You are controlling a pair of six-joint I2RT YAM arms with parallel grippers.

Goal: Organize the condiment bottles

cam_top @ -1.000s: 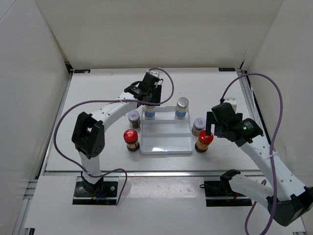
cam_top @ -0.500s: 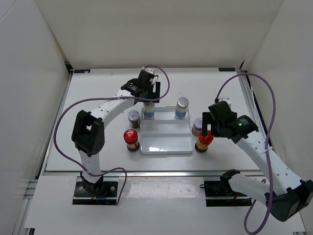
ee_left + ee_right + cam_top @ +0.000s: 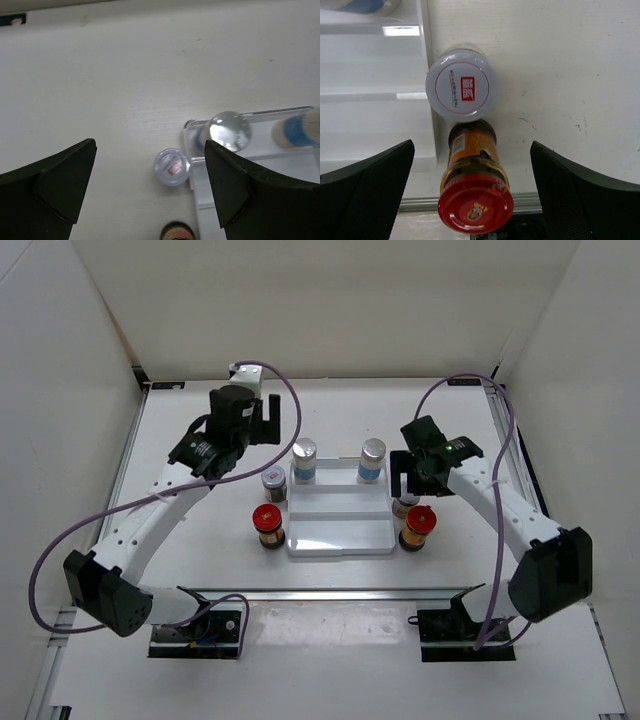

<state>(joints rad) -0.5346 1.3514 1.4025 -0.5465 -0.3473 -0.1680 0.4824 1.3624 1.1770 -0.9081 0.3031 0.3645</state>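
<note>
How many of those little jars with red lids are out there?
2. The left red-lidded jar stands beside the left edge of the white tray; the right red-lidded jar stands beside its right edge. None looks hidden.

Left fingers (image 3: pixel 50 190) pulled off the silver-capped bottle (image 3: pixel 229 131); right fingers (image 3: pixel 365 190) moved back over the grey-lidded jar (image 3: pixel 462 87).
</note>
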